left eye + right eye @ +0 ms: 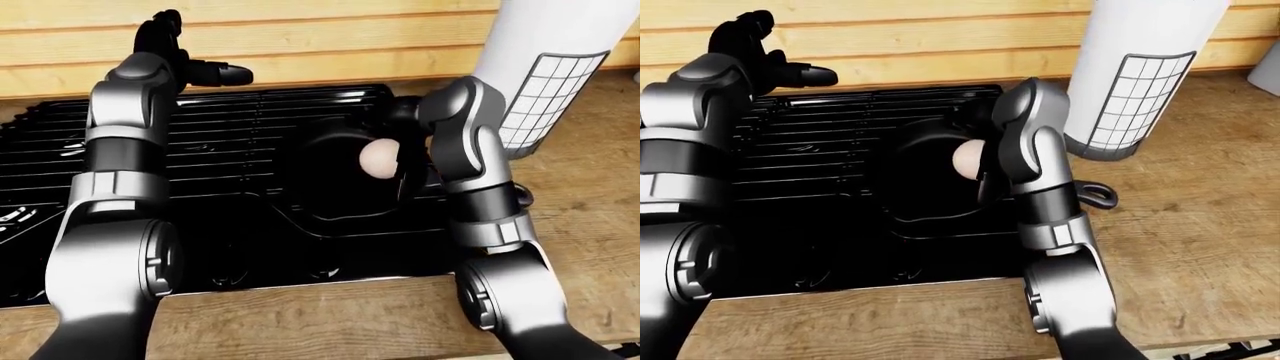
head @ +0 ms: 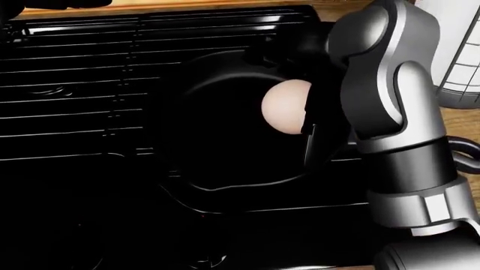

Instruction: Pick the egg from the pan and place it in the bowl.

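A: Where is the egg [image 2: 286, 106]?
B: In the black pan [image 2: 225, 135] on the stove [image 2: 75, 84], at its right side, with the right hand [image 2: 313, 121] against it.
A: Gripped?
B: A dark finger hides its right edge; I cannot tell whether the hand grips.
A: The left hand [image 1: 185, 64]?
B: Raised over the stove's upper left, fingers spread, holding nothing. A white cylinder [image 1: 1135, 75] stands right of the stove.

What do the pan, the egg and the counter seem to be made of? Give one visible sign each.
Pan: likely dark coated metal, with glossy rim highlights.
Egg: smooth matte shell, pale pink-beige with soft shading.
Counter: wood, by its brown grain.
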{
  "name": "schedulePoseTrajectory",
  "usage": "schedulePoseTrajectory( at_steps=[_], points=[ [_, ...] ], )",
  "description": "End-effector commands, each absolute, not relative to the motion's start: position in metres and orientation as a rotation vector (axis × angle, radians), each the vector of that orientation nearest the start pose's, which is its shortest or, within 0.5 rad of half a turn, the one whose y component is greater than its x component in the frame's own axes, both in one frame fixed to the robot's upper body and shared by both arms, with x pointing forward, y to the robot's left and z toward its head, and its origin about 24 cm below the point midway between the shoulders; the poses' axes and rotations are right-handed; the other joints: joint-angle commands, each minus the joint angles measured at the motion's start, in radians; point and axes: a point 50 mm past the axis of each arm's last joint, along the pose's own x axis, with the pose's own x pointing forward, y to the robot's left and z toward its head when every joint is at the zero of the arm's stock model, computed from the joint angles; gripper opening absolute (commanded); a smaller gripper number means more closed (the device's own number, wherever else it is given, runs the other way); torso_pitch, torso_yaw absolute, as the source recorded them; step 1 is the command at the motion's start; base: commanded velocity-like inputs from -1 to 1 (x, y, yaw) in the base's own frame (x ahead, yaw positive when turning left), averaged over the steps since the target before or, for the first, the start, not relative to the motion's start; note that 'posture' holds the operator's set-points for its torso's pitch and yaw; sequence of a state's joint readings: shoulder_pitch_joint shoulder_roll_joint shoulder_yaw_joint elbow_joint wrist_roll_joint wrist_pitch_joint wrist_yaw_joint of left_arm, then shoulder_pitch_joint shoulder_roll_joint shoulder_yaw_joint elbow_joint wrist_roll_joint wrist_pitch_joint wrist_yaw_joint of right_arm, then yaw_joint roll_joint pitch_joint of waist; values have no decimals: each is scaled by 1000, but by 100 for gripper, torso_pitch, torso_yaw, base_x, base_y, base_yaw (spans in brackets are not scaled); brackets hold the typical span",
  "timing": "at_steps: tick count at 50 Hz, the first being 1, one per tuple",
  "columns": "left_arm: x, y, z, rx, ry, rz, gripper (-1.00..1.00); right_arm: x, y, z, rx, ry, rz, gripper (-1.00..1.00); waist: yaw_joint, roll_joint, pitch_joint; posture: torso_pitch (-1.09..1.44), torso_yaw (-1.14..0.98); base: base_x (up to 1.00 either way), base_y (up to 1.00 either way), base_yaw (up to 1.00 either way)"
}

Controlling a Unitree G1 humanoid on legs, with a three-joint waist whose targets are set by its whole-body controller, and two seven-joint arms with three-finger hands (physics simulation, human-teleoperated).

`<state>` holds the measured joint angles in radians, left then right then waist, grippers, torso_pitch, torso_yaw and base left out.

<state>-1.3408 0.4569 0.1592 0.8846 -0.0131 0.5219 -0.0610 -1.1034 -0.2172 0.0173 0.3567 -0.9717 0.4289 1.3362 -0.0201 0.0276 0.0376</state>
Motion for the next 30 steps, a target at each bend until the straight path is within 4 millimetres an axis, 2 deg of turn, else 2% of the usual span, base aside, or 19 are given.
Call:
schedulePoseTrajectory(
  at_steps=[1,5,6,8,10,12,13,14,15,16,26,30],
  points=[
    [409,218,319,149,-87,146,100,368,-113,263,-1107,311,714,100,0,4,-30,0,0,0,0,0],
    [409,218,319,150,-86,145,100,368,-114,260,-1109,319,716,100,1,3,-31,0,0,0,0,0],
    [409,218,319,150,-86,145,100,369,-114,260,-1109,319,716,69,1,2,-31,0,0,0,0,0],
    [409,217,319,150,-87,144,100,368,-114,260,-1108,320,716,44,1,2,-31,0,0,0,0,0],
    [410,217,320,149,-88,144,100,368,-114,259,-1108,321,716,-15,2,1,-31,0,0,0,0,0],
    [410,217,320,149,-89,144,100,367,-114,259,-1109,321,717,-19,2,0,-32,0,0,0,0,0],
    [410,218,321,148,-90,144,100,367,-114,259,-1109,322,717,-29,2,-1,-32,0,0,0,0,0],
    [410,218,321,148,-90,144,100,367,-114,259,-1109,323,718,-44,2,-1,-33,0,0,0,0,0],
    [410,218,321,148,-91,144,100,367,-114,258,-1109,325,720,-86,2,-1,-34,0,0,0,0,0],
    [410,218,321,148,-92,144,100,367,-114,258,-1110,326,720,-100,3,-1,-33,0,0,0,0,0],
    [409,217,323,146,-98,140,100,368,-114,268,-1136,290,696,-100,5,4,-35,0,0,0,0,0],
    [409,217,323,149,-98,140,100,369,-117,288,-1130,242,658,-100,4,6,-35,0,0,0,0,0]
  ],
)
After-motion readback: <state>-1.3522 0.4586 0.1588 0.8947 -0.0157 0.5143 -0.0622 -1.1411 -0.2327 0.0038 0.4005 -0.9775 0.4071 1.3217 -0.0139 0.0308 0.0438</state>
